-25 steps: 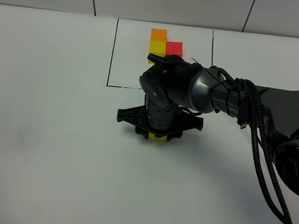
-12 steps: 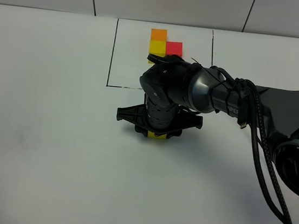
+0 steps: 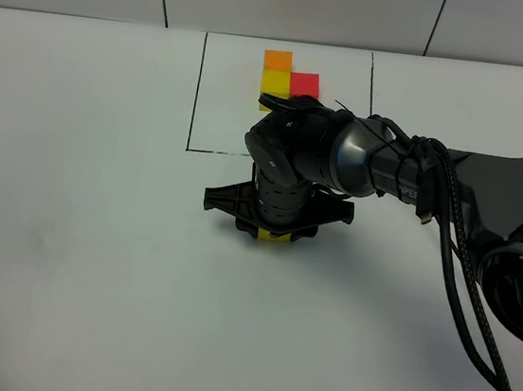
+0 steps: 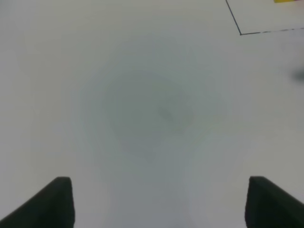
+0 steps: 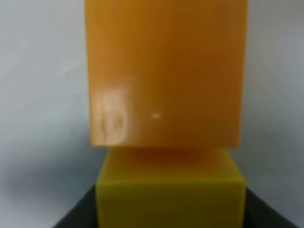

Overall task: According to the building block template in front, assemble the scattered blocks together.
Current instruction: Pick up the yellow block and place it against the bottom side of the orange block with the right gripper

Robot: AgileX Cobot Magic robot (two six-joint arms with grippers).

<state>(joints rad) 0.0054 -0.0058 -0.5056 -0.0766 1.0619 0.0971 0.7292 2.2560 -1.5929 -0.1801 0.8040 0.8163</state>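
The template, orange (image 3: pixel 278 60), yellow (image 3: pixel 275 82) and red (image 3: pixel 305 84) cubes, lies inside the thin black rectangle (image 3: pixel 195 101) at the far middle. My right gripper (image 3: pixel 275 232) reaches across to just in front of that frame, pointing down, shut on the loose yellow cube (image 3: pixel 275 238). In the right wrist view the yellow cube (image 5: pixel 171 194) sits between the fingers (image 5: pixel 78 213), against the loose orange cube (image 5: pixel 166 71) beyond it. The loose red cube is hidden. My left gripper (image 4: pixel 159 204) is open and empty over bare table.
The white table (image 3: pixel 76 230) spreads around the frame. The right arm and its black cables (image 3: pixel 461 277) cross the right side. A corner of the black frame (image 4: pixel 241 33) shows in the left wrist view. The left arm is outside the exterior view.
My right gripper has edged the yellow cube very slightly away from the front edge. Nothing else has moved.
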